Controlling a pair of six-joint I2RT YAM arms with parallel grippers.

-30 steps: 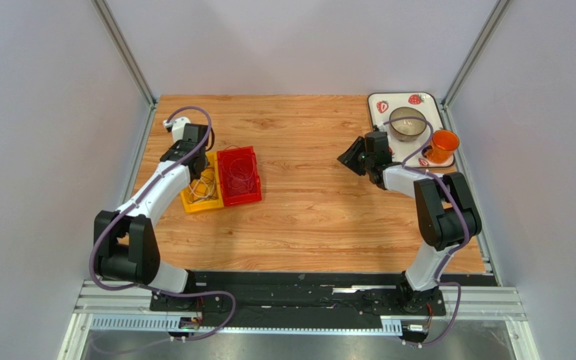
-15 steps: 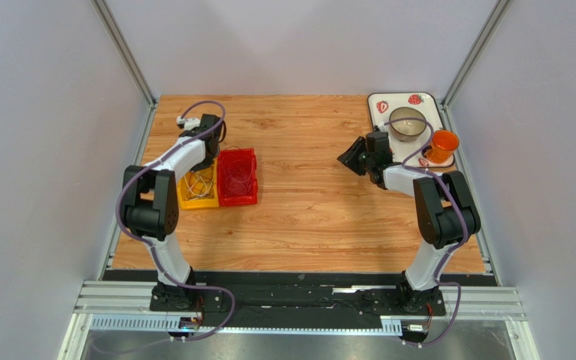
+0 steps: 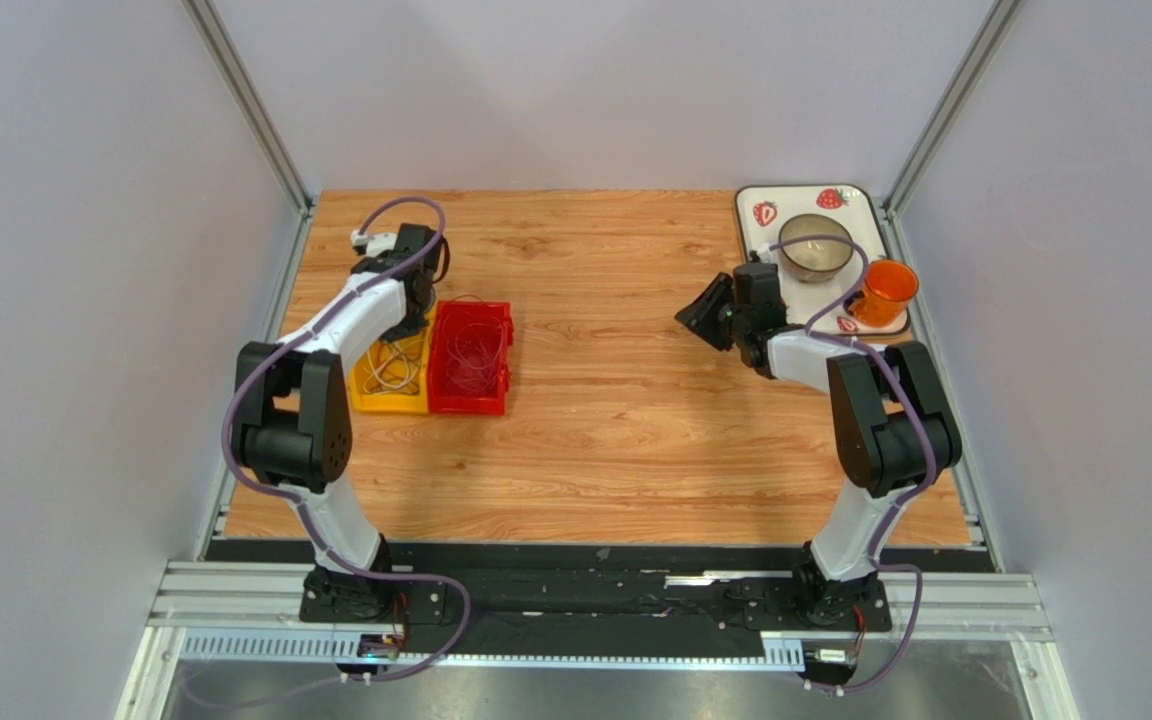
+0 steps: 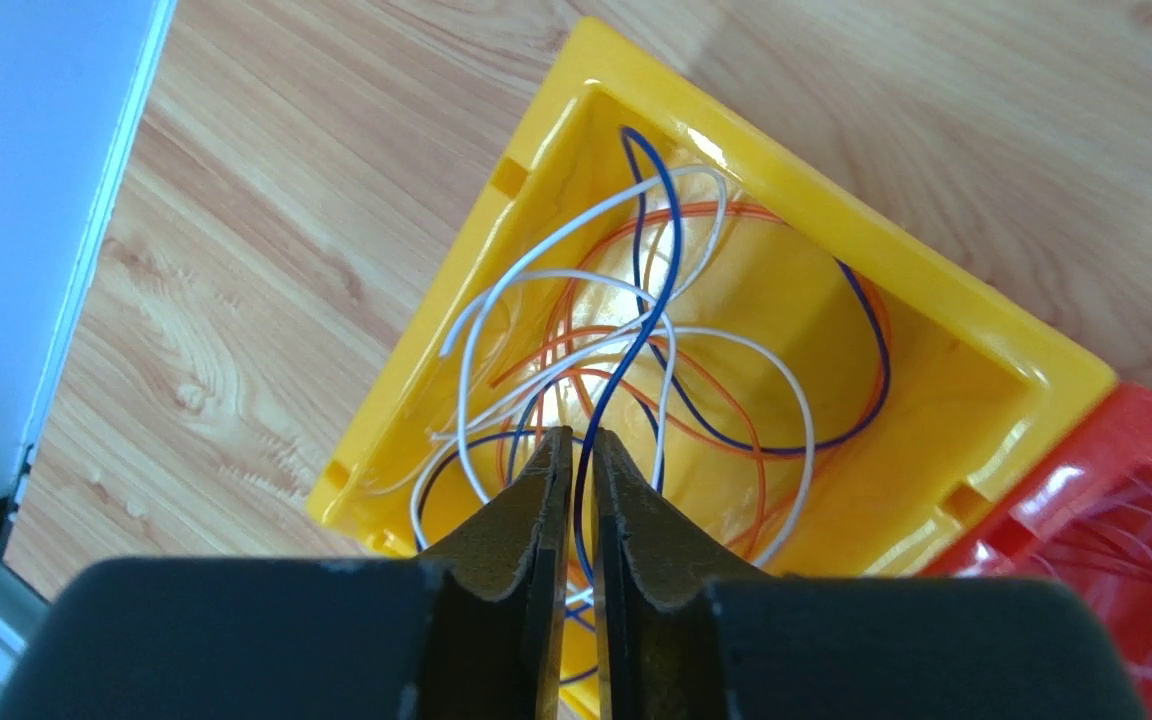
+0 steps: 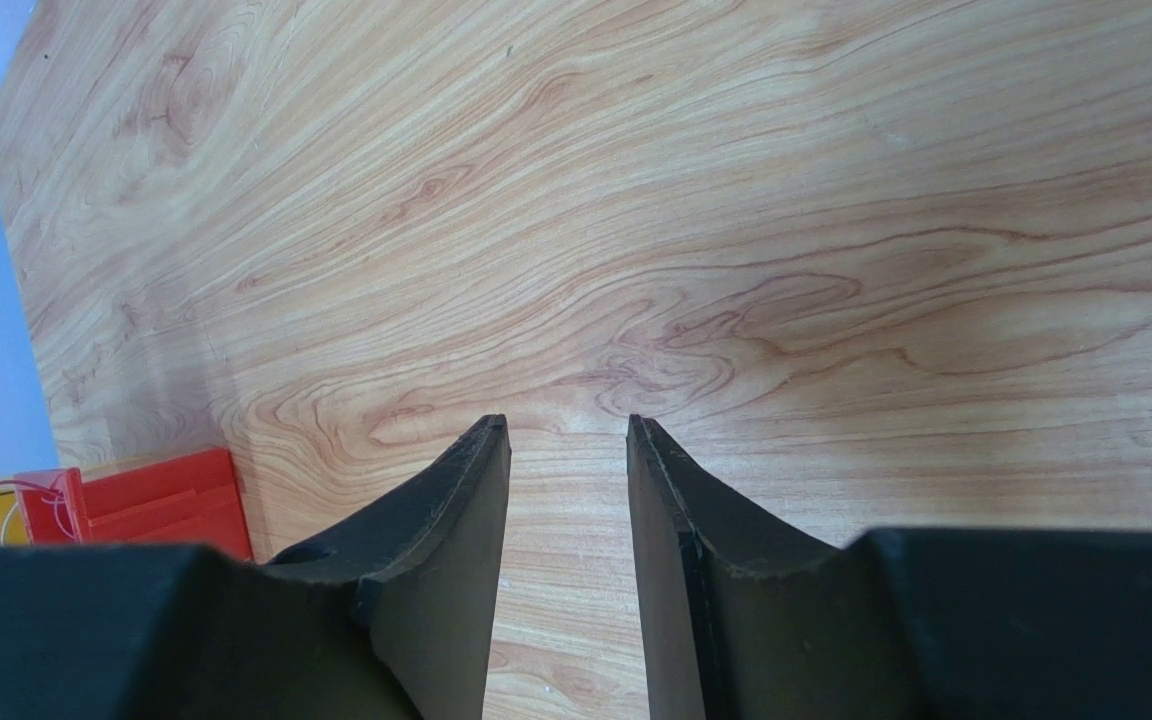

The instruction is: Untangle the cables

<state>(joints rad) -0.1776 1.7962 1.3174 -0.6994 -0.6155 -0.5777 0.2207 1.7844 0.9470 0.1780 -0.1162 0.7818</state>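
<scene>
Left hand [image 4: 578, 443]: narrowed to a slit over the yellow bin [image 4: 898, 255], with a blue cable [image 4: 668, 240] running into the slit (gripped, by the look of it).
Blue cable: leads straight ahead from the fingertips toward the bin's far corner.
Cables [image 4: 597, 353]: white and orange loops tangled round it, all inside the yellow bin.
Red bin [image 4: 1138, 450]: touching the yellow one.
Right hand [image 5: 564, 425]: partly open, holding nothing, over the tabletop [image 5: 838, 180], well apart from the bins (the left arm is the nearer).

A wood-grain table [image 3: 627, 435] sits between plain pale grey walls [image 3: 86, 225], with metal frame posts [image 3: 244, 98] at its far corners.
</scene>
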